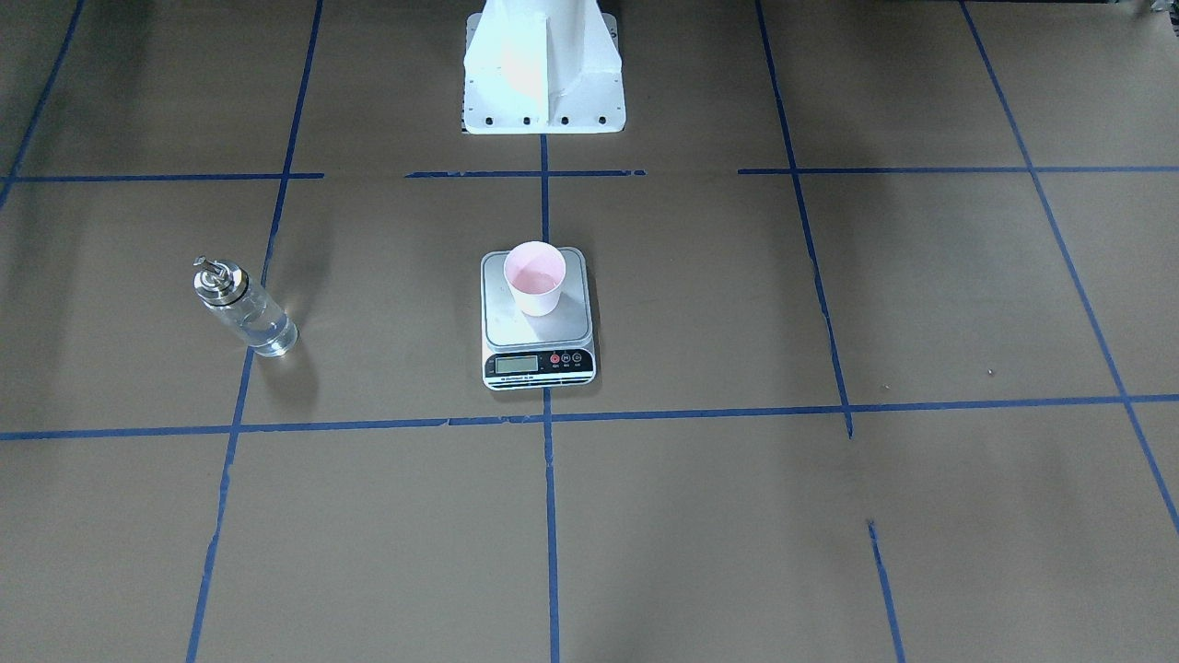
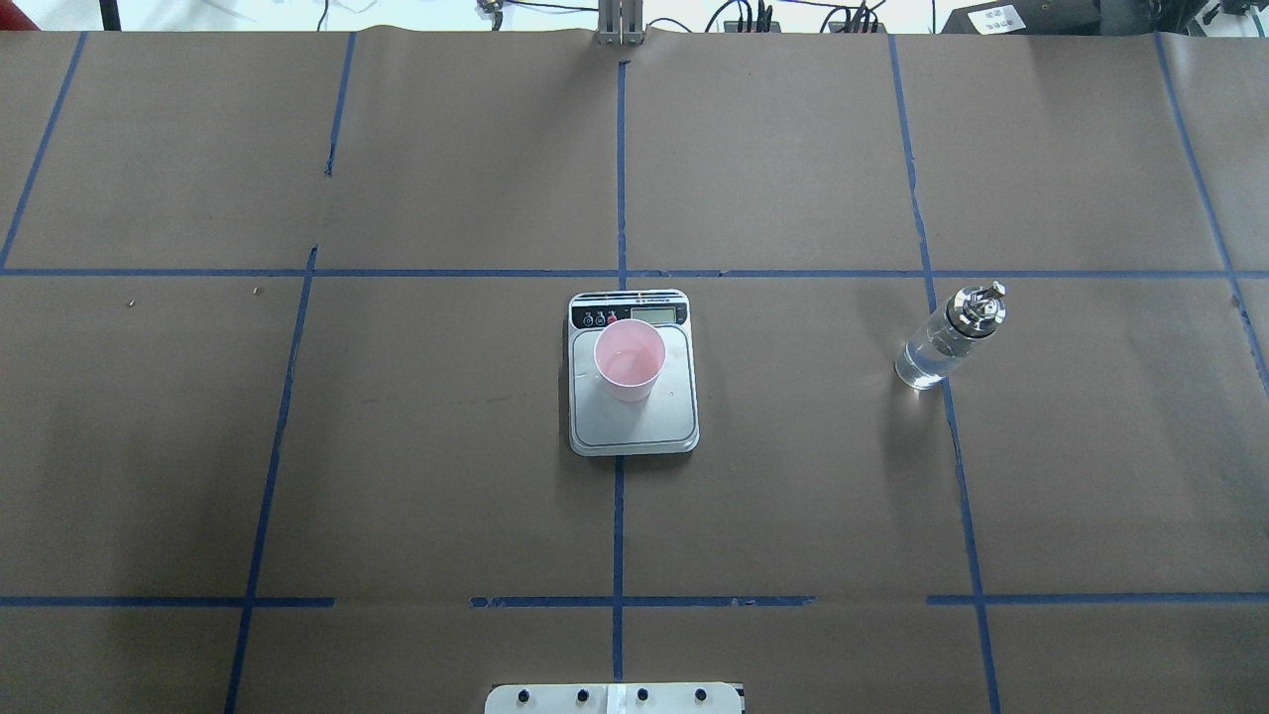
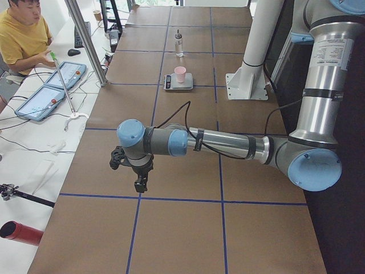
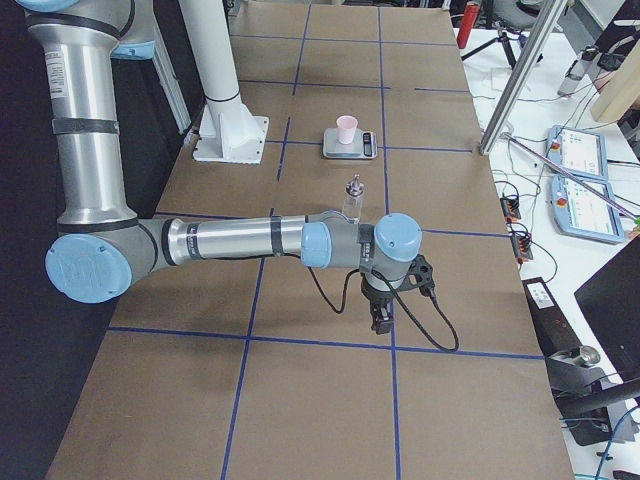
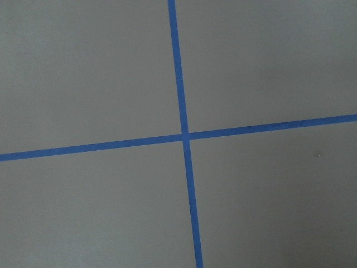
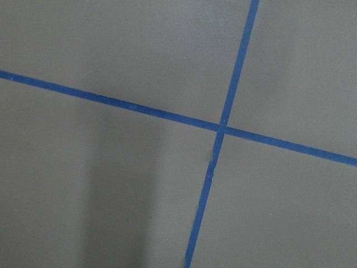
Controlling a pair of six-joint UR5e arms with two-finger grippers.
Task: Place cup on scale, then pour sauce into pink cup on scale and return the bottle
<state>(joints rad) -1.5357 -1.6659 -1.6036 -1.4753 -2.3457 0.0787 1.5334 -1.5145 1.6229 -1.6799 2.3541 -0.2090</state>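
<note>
The pink cup (image 2: 629, 360) stands upright on the scale (image 2: 634, 421) at the table's middle; it also shows in the front view (image 1: 534, 278) on the scale's platform (image 1: 566, 318). The clear glass bottle (image 2: 950, 337) with a silver pourer cap stands upright on the table to the robot's right, and shows in the front view (image 1: 245, 308). Clear liquid fills its lower part. My left gripper (image 3: 139, 184) hangs over the table's left end. My right gripper (image 4: 382, 318) hangs over the right end. Both show only in side views; I cannot tell whether they are open or shut.
Brown paper with blue tape lines covers the table (image 2: 397, 446). The robot's white base (image 1: 542, 69) stands behind the scale. An operator (image 3: 23, 34) sits at a side desk with tablets (image 3: 45, 94). The wrist views show only paper and tape crossings.
</note>
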